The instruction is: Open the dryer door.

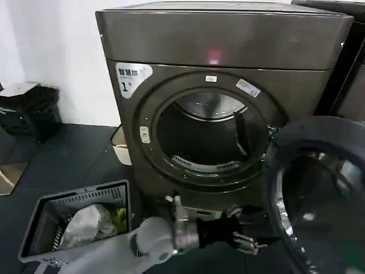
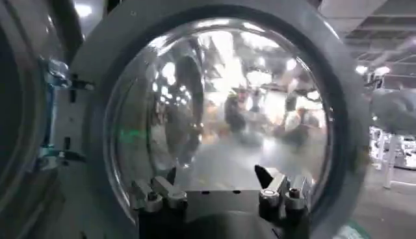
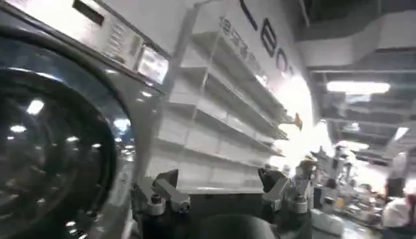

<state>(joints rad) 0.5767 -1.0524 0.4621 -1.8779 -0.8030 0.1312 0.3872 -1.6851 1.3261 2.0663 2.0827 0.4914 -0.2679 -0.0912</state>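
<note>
The dryer door (image 1: 319, 194) was already swung out on its right-hand hinge, standing well clear of the drum opening (image 1: 208, 134) of the grey-brown dryer (image 1: 228, 40) with the "1" sticker (image 1: 130, 77). The left gripper (image 1: 245, 231) sat low, just beside the door's lower inner edge, its arm reaching across from the robot's left with the wrist level. From the left wrist camera the fingers (image 2: 273, 188) stood wide apart, holding nothing, facing the door's domed glass (image 2: 221, 104). To finish this well, I'd judge a gentle outward nudge on the rim was enough, keeping the fingers off the glass and clear of the hinge. The right gripper (image 3: 221, 195) hung parked beside the neighbouring machine (image 3: 58, 130), fingers wide, empty. A laundry basket (image 1: 80, 222) waited on the floor
</note>
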